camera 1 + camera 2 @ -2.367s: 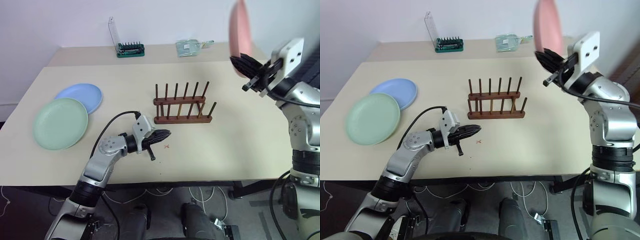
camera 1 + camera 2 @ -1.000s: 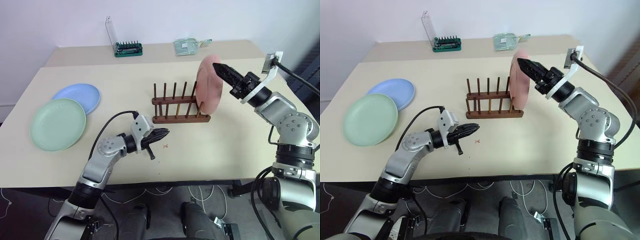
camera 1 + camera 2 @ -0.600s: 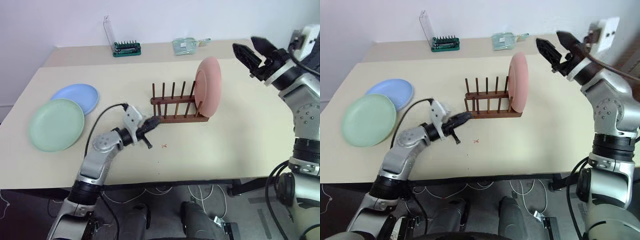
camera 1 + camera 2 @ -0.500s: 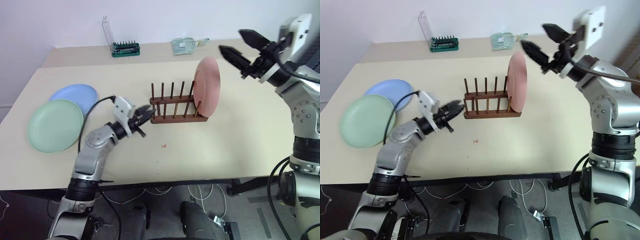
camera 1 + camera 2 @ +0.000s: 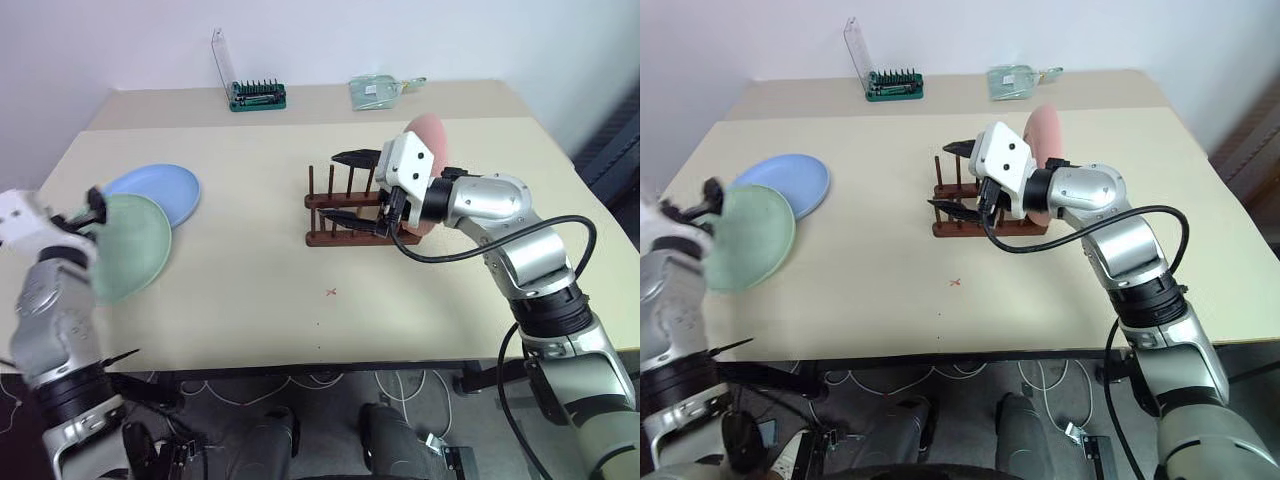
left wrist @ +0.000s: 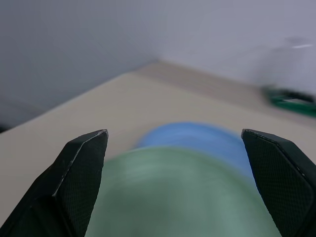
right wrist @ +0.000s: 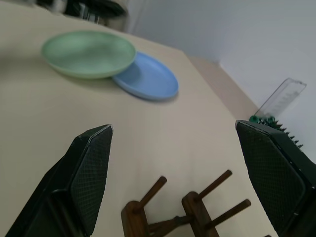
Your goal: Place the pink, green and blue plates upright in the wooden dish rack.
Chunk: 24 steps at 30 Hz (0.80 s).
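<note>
Wooden dish rack [image 5: 355,212] at the table's [image 5: 400,300] middle holds the pink plate [image 5: 432,135] upright at its right end. Since a second ago the right gripper [image 5: 345,188], jaws spread and empty, swung across the rack, and the left gripper [image 6: 180,163], now wide open, swung to the green plate [image 5: 135,245] overlapping the blue plate [image 5: 160,190]. A bit tray [image 5: 258,96] sits far back.

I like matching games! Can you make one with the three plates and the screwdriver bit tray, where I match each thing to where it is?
Things:
1. pink plate
2. green plate
3. blue plate
4. green tray of screwdriver bits

Places:
A. at the far edge of the table, by the wall
B. upright in the wooden dish rack
C. flat on the table, partly under another plate
D. lying partly on top of another plate

Pairs: 1-B, 2-D, 3-C, 4-A
</note>
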Each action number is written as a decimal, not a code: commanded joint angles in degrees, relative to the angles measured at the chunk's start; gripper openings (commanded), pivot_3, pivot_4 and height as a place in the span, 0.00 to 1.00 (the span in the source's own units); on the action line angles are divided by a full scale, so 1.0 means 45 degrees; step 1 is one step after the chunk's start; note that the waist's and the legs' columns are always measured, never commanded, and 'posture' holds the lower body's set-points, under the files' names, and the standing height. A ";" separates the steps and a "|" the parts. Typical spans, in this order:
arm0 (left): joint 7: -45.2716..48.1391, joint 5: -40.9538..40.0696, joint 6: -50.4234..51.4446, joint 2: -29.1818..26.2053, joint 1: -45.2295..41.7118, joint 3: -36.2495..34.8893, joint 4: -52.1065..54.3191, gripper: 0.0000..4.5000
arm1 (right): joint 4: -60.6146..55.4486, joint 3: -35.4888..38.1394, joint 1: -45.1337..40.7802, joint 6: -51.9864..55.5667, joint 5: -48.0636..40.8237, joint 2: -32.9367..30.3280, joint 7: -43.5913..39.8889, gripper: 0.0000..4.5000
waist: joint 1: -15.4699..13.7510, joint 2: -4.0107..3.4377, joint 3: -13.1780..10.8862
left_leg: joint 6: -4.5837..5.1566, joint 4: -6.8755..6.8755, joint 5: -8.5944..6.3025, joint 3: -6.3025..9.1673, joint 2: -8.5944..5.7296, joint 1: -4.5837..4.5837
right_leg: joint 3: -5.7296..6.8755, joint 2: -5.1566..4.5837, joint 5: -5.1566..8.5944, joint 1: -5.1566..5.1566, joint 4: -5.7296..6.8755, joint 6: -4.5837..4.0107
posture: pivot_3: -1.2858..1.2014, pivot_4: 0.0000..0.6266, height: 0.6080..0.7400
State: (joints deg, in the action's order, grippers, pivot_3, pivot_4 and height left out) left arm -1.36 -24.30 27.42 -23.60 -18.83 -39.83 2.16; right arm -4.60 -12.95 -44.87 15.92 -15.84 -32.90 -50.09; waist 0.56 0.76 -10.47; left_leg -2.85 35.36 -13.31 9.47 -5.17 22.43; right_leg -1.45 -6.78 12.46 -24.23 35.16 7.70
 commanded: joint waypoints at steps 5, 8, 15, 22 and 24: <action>-0.2295 -0.1327 0.1650 0.0803 0.0446 -0.1862 0.0529 0.99 | 0.0762 0.0061 -0.0190 -0.1022 0.0564 0.0681 -0.0515 0.91 | 0.0082 0.0035 0.0002 | -0.0012 -0.0005 0.0005 0.0005 0.0003 -0.0004 | 0.0002 0.0003 -0.0001 0.0000 0.0003 -0.0003 | 0.52 0.24 1.00; -0.2906 -0.1850 0.2546 0.1283 0.0640 -0.2014 0.0563 0.99 | 0.1038 0.0100 -0.0195 -0.1296 0.0725 0.0886 -0.0658 0.91 | 0.0100 0.0038 0.0002 | -0.0013 -0.0014 0.0005 0.0000 0.0006 -0.0008 | 0.0002 0.0005 -0.0002 -0.0009 0.0009 -0.0005 | 0.52 0.24 1.00; -0.3449 -0.2550 0.2398 0.1764 0.0655 -0.2371 -0.0128 0.93 | 0.1215 0.0251 0.0096 -0.1637 0.1041 0.1021 -0.0744 0.91 | 0.0064 0.0076 0.0012 | -0.0018 -0.0011 0.0007 0.0000 0.0007 -0.0007 | 0.0002 0.0007 -0.0006 -0.0008 0.0010 -0.0010 | 0.52 0.24 1.00; -0.3400 -0.2731 0.1969 0.1729 0.0386 -0.2095 -0.0650 0.22 | 0.0861 0.0388 0.0459 -0.1541 0.1079 0.0996 -0.0650 0.91 | 0.0054 0.0077 0.0013 | -0.0018 -0.0011 0.0007 -0.0003 0.0006 -0.0007 | 0.0001 0.0007 -0.0007 -0.0007 0.0008 -0.0012 | 0.52 0.24 1.00; -0.3399 -0.2751 0.1906 0.1725 0.0384 -0.2051 -0.0728 0.00 | 0.0806 0.0400 0.0500 -0.1526 0.1090 0.0994 -0.0625 0.91 | 0.0054 0.0078 0.0014 | -0.0018 -0.0011 0.0007 -0.0002 0.0006 -0.0007 | 0.0001 0.0007 -0.0007 -0.0007 0.0009 -0.0012 | 0.52 0.24 1.00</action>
State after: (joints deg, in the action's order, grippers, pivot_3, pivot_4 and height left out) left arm -16.63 -36.32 36.47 -15.40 -16.84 -49.29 -1.26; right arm 1.35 -12.79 -42.44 9.58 -10.84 -28.49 -53.22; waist 0.80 1.11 -10.41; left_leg -2.94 35.31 -13.28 9.46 -5.14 22.39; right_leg -1.45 -6.75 12.43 -24.26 35.20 7.65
